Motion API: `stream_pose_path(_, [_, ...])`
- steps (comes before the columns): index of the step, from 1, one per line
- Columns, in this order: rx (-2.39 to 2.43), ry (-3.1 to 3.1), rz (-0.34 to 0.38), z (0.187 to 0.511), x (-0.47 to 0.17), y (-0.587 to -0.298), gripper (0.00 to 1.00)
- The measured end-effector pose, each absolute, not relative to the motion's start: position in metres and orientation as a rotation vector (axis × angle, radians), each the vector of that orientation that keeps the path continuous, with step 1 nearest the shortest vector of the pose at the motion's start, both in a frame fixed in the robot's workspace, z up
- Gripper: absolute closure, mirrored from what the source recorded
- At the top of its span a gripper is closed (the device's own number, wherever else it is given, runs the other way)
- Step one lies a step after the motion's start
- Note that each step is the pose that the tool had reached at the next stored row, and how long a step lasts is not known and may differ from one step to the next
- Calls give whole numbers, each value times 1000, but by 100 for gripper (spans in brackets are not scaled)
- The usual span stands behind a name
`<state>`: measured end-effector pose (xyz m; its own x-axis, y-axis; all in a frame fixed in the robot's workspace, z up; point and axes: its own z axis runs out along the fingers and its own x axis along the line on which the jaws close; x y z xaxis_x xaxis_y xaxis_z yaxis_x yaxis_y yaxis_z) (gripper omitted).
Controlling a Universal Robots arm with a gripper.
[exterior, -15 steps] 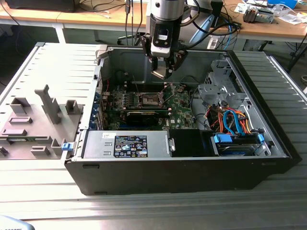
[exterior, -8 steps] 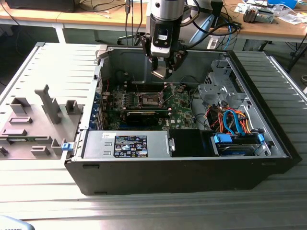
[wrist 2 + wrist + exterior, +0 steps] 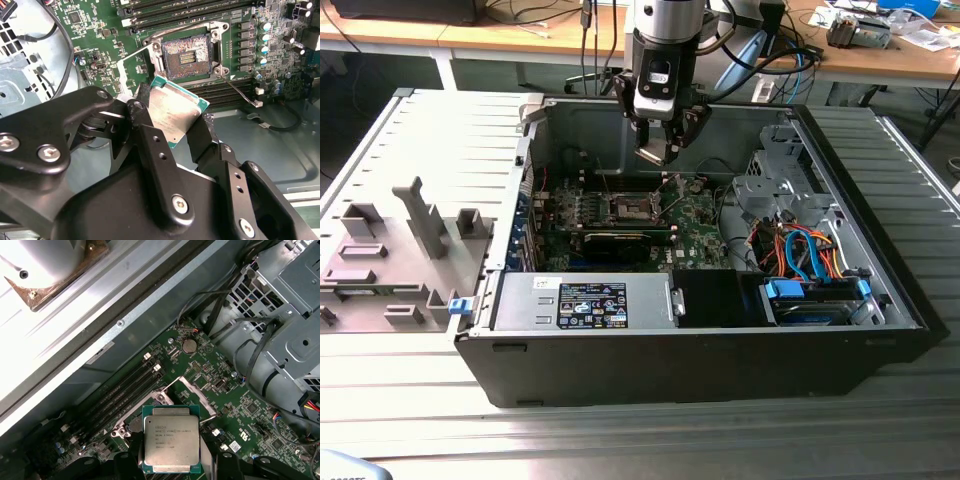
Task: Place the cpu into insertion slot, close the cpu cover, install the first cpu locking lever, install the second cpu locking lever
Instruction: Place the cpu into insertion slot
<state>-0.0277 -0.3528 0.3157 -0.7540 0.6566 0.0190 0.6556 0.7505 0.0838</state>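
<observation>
The gripper [image 3: 658,150] hangs over an open computer case [image 3: 720,350] that lies on its side on a ribbed metal tabletop [image 3: 620,440]. A flat plate with grey holders and blocks lies at the exterior view's left.

The black fingers [image 3: 145,127] pinch the cpu [image 3: 176,111] by two opposite edges. Its dull silver face and thin green rim show between them in both wrist views [image 3: 171,442]. In the second wrist view the cpu sits tilted in the grip. In the exterior view the cpu [image 3: 651,155] is up in the air near the level of the case's top edge, well apart from the green circuit board [image 3: 695,220] below.

The insertion slot [image 3: 187,54] lies bare on that board, its dark centre with rows of contacts framed by a silvery rim. In the exterior view the insertion slot [image 3: 624,207] sits below the gripper and a little toward that view's left. The cpu does not touch it.

In the first wrist view the cpu cover [image 3: 199,396] shows as a silvery frame tipped up off the slot, just past the held cpu. A thin wire lever [image 3: 240,92] stands swung out beside the slot's corner.

Bundles of orange and blue cables [image 3: 800,250] fill the case at the exterior view's right.
</observation>
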Motion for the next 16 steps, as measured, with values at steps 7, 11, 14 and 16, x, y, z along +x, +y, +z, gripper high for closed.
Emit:
stream_pose_path(7, [1115, 2921, 133, 315, -28, -353, 46])
stream_pose_path(11, [1125, 2917, 133, 315, -28, -353, 46])
stream_pose_path(14, [1129, 2915, 133, 315, -28, -353, 46])
stream_pose_path(16, [1133, 2913, 133, 315, -28, -353, 46])
